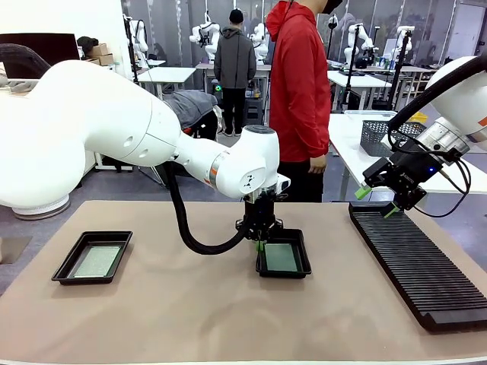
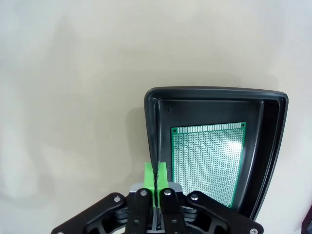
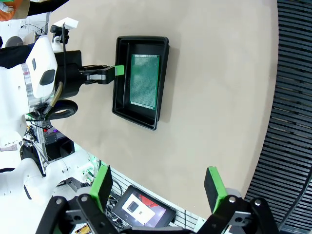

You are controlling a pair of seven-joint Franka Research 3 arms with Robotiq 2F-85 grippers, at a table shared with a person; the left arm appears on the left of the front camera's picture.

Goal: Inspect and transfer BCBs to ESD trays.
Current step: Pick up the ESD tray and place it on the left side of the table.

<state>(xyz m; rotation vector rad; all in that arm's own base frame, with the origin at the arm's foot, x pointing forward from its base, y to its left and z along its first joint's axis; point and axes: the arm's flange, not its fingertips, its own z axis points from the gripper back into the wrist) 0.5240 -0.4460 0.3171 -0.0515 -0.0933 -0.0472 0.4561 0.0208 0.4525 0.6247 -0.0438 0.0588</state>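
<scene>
Two black ESD trays lie on the table. The middle tray (image 1: 302, 268) (image 2: 214, 92) (image 3: 141, 40) holds a pale-green BCB (image 1: 282, 258) (image 2: 207, 161) (image 3: 145, 80) lying flat on its floor. My left gripper (image 1: 260, 245) (image 2: 156, 168) (image 3: 118, 70) points straight down at this tray's left rim, and its green pads are pressed together on the thin rim wall. The left tray (image 1: 68, 262) holds another BCB (image 1: 97, 261). My right gripper (image 1: 377, 199) (image 3: 158, 178) hangs open and empty above the far end of the rack.
A long black slotted rack (image 1: 422, 258) (image 3: 292, 122) runs along the table's right side. A person in a red jacket (image 1: 300, 84) stands at the far edge. Behind the rack, a grey wire basket (image 1: 378, 135) sits on another table.
</scene>
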